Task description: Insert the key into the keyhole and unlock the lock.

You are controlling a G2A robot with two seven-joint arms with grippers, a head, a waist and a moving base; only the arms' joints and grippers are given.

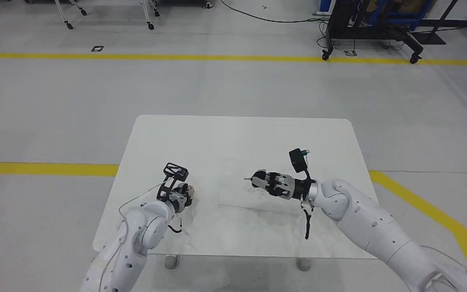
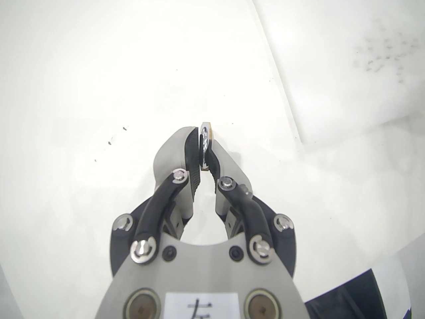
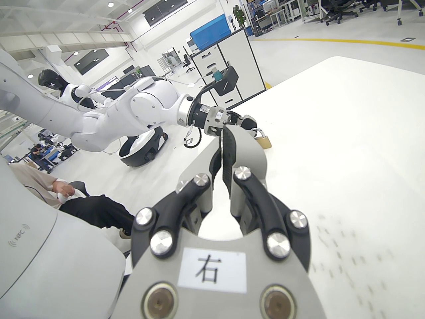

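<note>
A small brass padlock (image 3: 264,141) with a silver shackle rests on the white table (image 1: 241,139) near its front left. My left gripper (image 2: 202,137) is shut on the padlock (image 2: 207,128), whose shackle shows edge-on between the pads. In the top view this left gripper (image 1: 184,197) sits well in from the table's left edge. My right gripper (image 1: 257,179) hovers at mid-table, pointing left toward the padlock, a few hands' widths away. It is shut, with a thin key tip (image 1: 248,178) sticking out. In the right wrist view the fingers (image 3: 229,147) hide the key.
A thin pale sheet (image 2: 332,51) lies flat on the table between the two grippers, with dark scuff marks on it. The table's front edge (image 1: 241,254) is close to both arms. The back half of the table is bare white surface.
</note>
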